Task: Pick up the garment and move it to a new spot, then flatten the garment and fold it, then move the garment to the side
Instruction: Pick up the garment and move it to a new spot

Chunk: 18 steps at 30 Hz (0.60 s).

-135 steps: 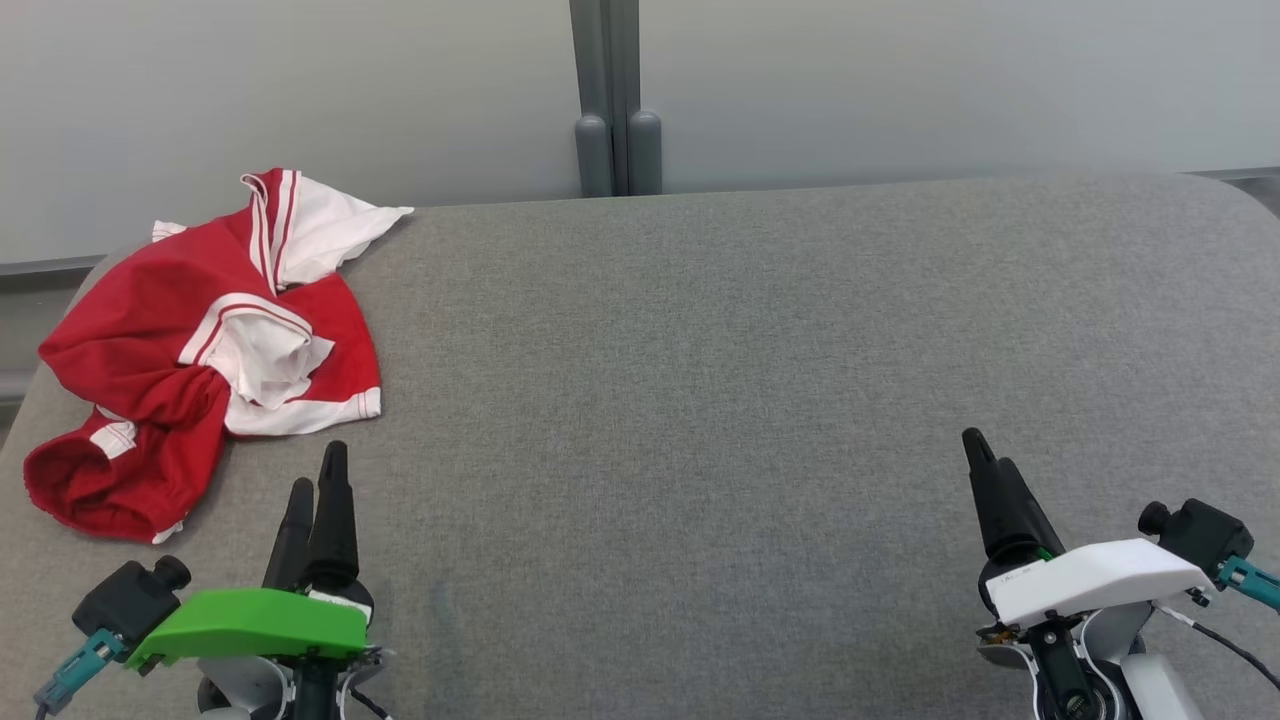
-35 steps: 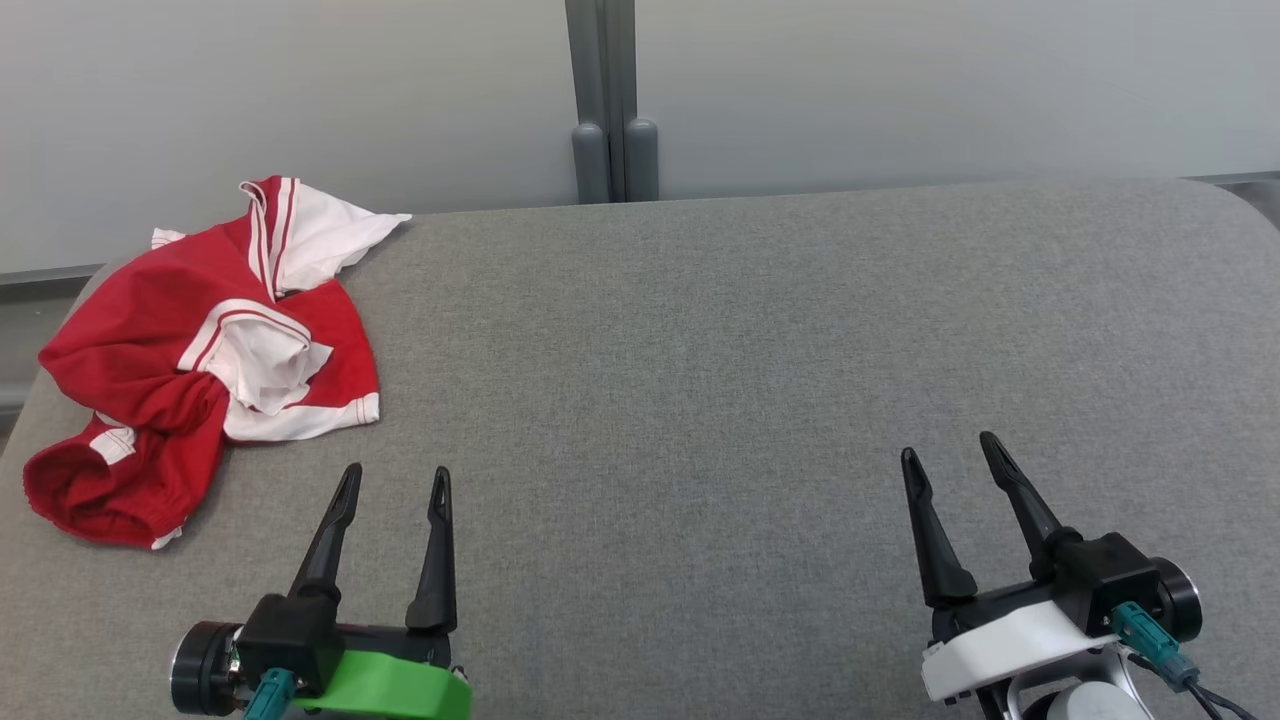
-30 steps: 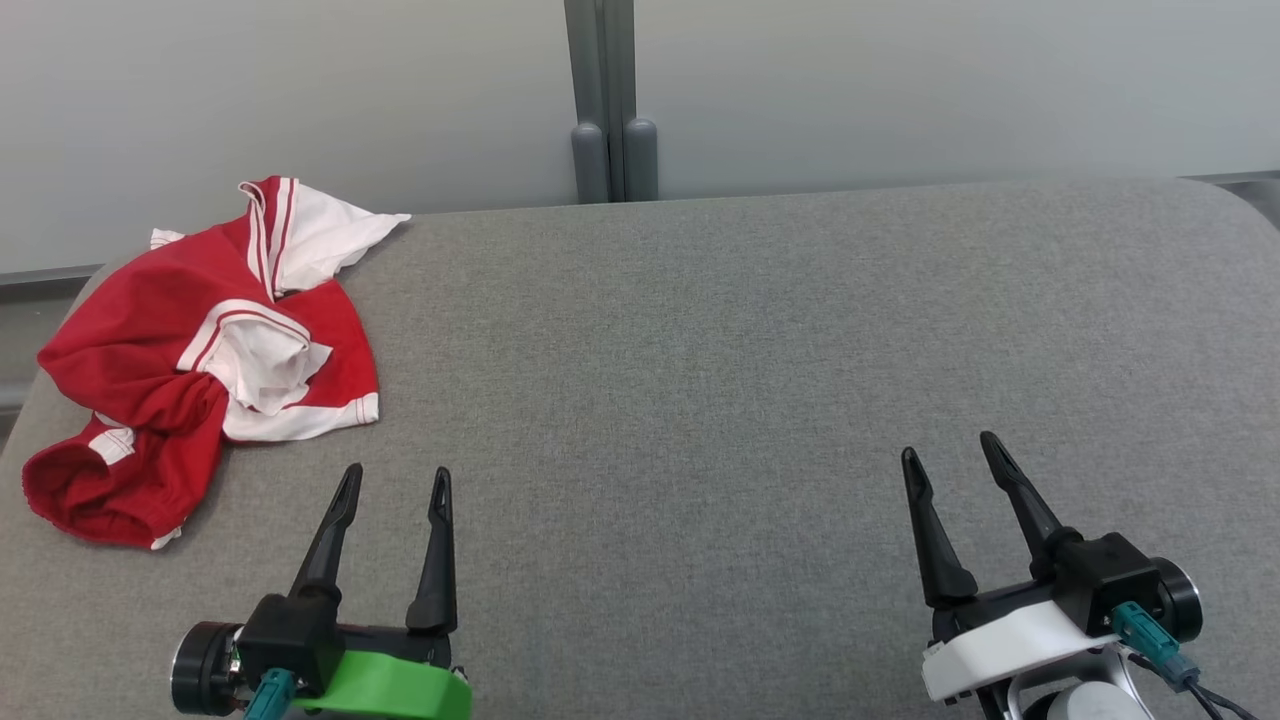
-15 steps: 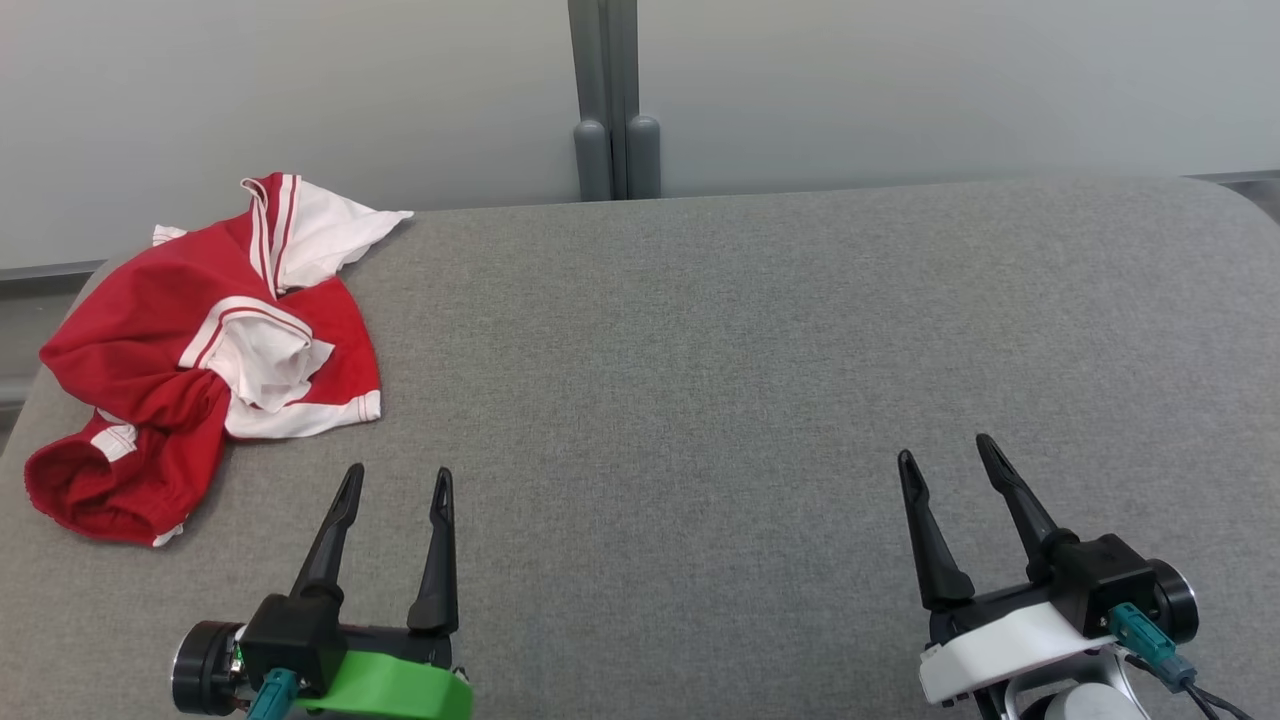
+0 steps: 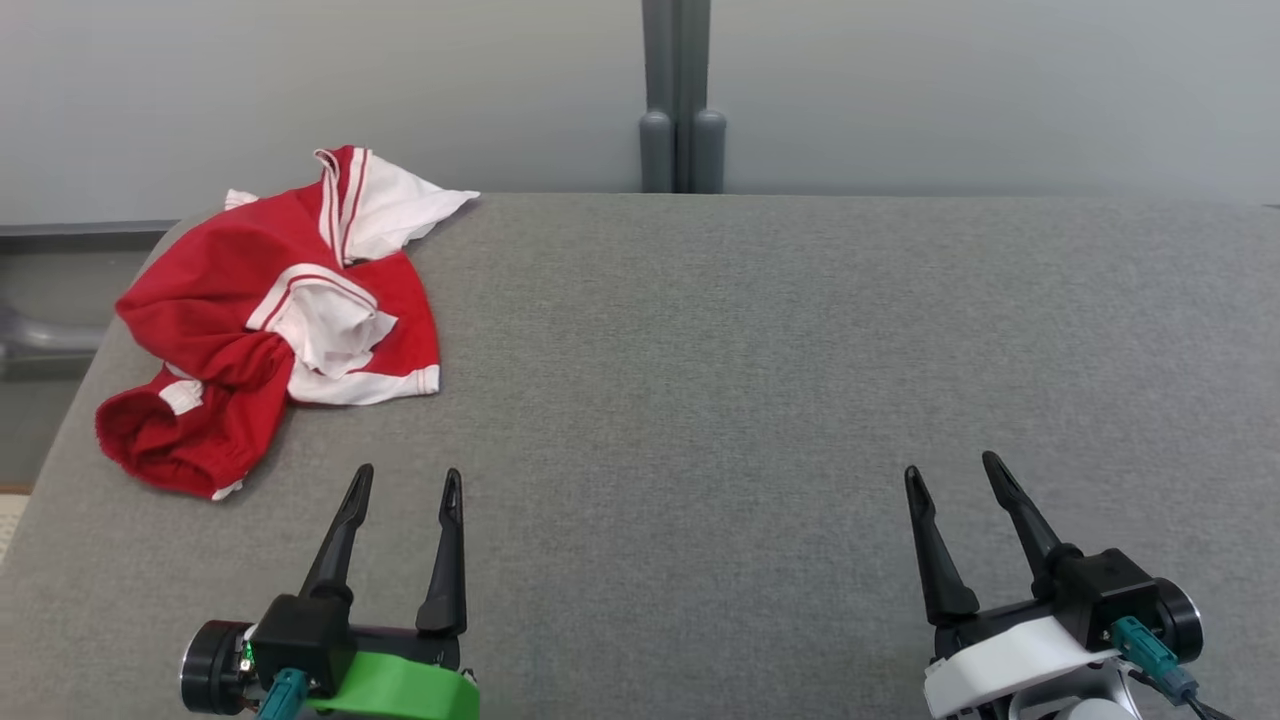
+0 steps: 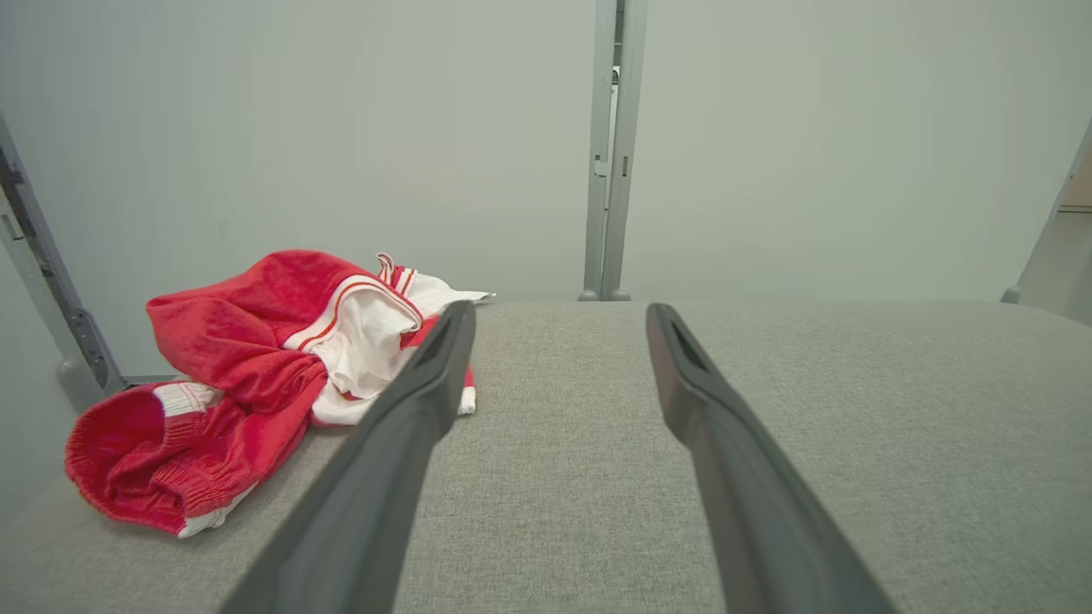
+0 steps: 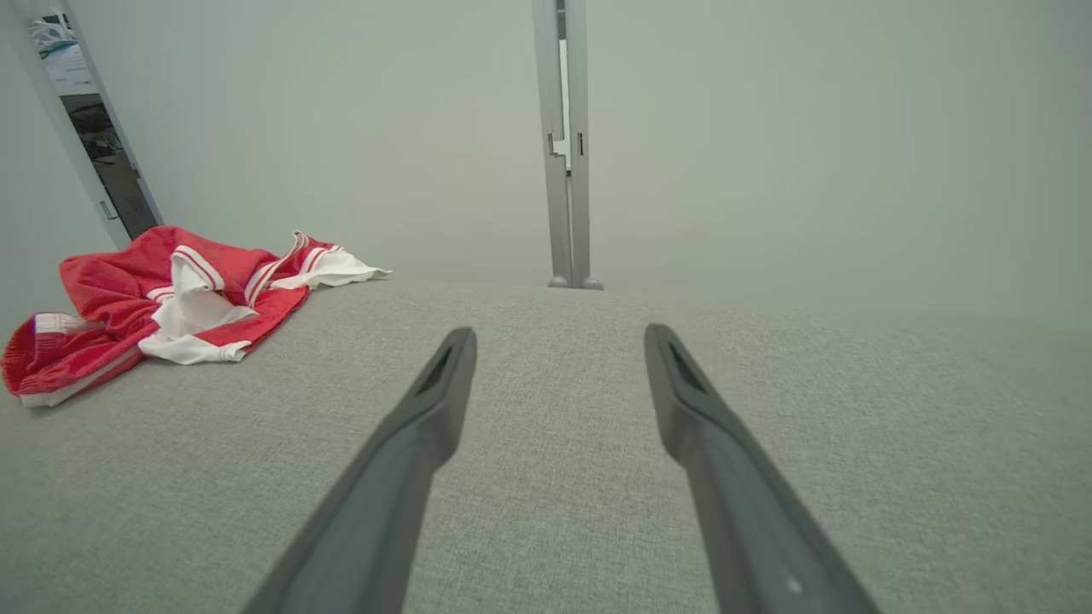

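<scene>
Grey counter (image 5: 700, 350) spans the view, with a grey post (image 5: 680, 100) behind its far edge. Garment (image 5: 220, 330) — red with white trim — lies crumpled at the far left corner. Left gripper (image 5: 408, 473) sits near the front, close to the garment but not touching it; fingers (image 5: 337, 545) released, empty. Right gripper (image 5: 951, 465) is well apart at the right — likewise spread, holding nothing.

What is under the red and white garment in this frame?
The red-and-white garment lies crumpled on the grey fabric-covered surface, near its far left corner. Whether anything sits beneath its folds cannot be seen, because the cloth covers that patch.
</scene>
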Motion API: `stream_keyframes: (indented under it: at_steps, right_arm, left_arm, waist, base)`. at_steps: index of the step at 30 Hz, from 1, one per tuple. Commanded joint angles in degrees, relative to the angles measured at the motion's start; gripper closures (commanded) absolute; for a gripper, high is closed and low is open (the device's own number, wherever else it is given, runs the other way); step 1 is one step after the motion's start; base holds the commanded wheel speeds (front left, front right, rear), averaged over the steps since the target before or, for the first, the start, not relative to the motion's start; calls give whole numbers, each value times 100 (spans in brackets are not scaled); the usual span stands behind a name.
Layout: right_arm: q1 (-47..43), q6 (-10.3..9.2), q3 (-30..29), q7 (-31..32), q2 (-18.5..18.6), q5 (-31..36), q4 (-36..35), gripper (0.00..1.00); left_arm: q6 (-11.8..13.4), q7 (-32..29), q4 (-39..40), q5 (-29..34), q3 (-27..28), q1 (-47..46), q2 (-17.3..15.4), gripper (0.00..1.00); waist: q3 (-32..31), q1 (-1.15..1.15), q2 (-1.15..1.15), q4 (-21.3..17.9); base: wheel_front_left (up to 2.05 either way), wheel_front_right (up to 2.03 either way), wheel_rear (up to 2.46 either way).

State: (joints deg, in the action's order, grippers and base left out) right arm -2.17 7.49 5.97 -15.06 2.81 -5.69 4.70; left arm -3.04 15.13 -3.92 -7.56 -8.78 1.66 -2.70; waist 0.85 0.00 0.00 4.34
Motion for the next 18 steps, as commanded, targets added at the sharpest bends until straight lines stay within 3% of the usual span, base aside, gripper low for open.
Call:
stream_keyframes:
  at_steps: [1,9,18]
  right_arm:
    - [-81,0,19,-18,13,-1,7,0]
    - [-153,0,79,-18,15,16,13,0]
    - [-231,0,140,-18,15,30,-53,0]
  left_arm:
    - [15,4,4,-28,5,15,-32,0]
    - [44,4,31,0,96,162,-32,0]
    - [25,4,92,29,273,323,-30,0]
  waist:
    - [-22,0,0,482]
    - [-55,0,0,1544]
    - [-105,0,0,2149]
  base:
    - [0,0,0]
    - [0,0,0]
    - [0,0,0]
